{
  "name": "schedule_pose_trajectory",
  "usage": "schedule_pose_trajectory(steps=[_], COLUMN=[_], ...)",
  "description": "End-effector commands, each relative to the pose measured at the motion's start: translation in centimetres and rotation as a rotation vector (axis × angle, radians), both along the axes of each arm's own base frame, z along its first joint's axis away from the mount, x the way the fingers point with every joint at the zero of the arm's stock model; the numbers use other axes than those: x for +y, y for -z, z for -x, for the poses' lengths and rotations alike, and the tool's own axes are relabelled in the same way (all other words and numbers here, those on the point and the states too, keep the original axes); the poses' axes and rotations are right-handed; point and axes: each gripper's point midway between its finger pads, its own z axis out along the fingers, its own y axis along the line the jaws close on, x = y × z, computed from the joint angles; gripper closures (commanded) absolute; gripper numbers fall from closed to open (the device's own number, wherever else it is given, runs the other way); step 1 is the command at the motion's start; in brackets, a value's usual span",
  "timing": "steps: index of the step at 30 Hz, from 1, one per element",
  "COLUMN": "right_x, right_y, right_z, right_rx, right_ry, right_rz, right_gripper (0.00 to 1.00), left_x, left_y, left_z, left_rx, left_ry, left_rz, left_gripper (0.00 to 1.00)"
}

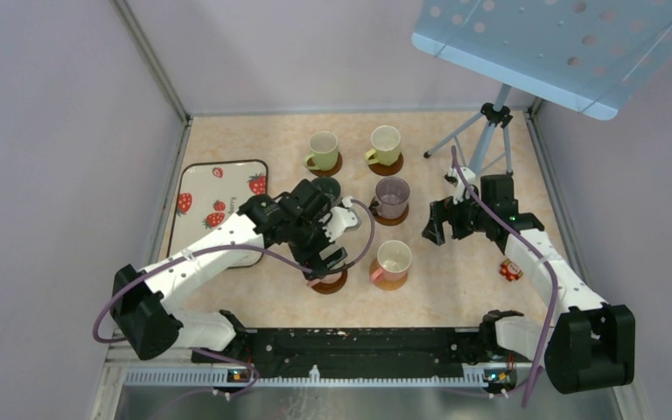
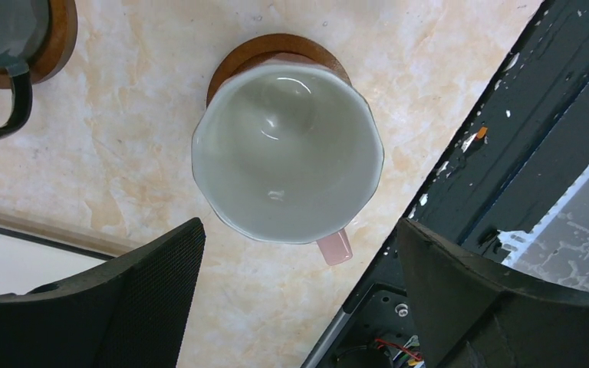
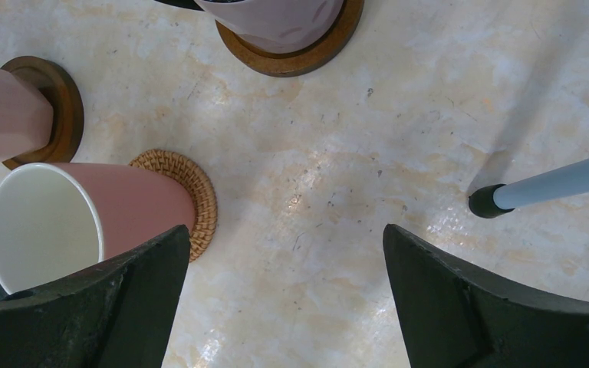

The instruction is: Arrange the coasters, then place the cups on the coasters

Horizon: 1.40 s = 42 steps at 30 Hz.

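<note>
Cup (image 2: 287, 153), faceted, glossy, on round wooden coaster (image 2: 276, 44); left claw (image 2: 299, 238) spread above; right claw (image 3: 285, 238) spread.

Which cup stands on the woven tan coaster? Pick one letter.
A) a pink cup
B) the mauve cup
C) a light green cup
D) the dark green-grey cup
A: in the right wrist view the woven tan coaster shows from under a pink cup, while the mauve cup sits on a dark brown coaster.
</note>
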Motion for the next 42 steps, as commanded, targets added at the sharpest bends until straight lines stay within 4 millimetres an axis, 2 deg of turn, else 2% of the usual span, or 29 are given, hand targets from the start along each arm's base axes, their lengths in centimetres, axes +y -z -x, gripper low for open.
schedule_pose_trajectory(steps=[1,3,7,10,14,18,28,34,42], right_x=[0.1,0.1,0.1,0.2,0.1,0.1,0.2,0.1,0.0], right_y=[-2.3,-2.3,-2.3,-2.2,-2.2,-2.2,-2.3,-2.3,-2.2], right_z=[-1.5,-1.5,-1.6,-1.5,-1.5,-1.5,-1.5,-1.6,-1.6], right_rx=[-0.075,-0.077,-0.075,-0.070,-0.070,-0.069,-0.071,-0.071,-0.072], right_ry=[-0.012,-0.010,-0.013,-0.015,-0.014,-0.014,-0.017,-0.014,-0.008], right_rz=[-0.009,-0.008,-0.010,-0.011,-0.011,-0.009,-0.012,-0.009,-0.003], right_gripper=[0.05,0.05,0.05,0.05,0.05,0.05,0.05,0.05,0.05], left_x=[-0.9,0.0,1.6,1.9,0.6,-0.4,-4.9,-6.6,-5.8], left_y=[-1.5,-1.3,-0.3,-0.5,-1.7,-1.9,-3.2,-1.4,1.2], left_z=[0.0,0.3,1.2,0.5,0.2,-0.3,-4.7,-4.8,-3.1], left_rx=[0.016,0.010,0.005,-0.030,-0.031,-0.026,-0.071,-0.019,0.065], left_ry=[0.013,0.033,0.059,0.042,0.061,0.078,0.122,0.187,0.175], left_rz=[0.026,-0.005,-0.050,-0.067,-0.011,-0.003,0.017,-0.034,-0.103], left_gripper=[0.01,0.03,0.14,0.18,0.02,0.01,0.01,0.01,0.01])
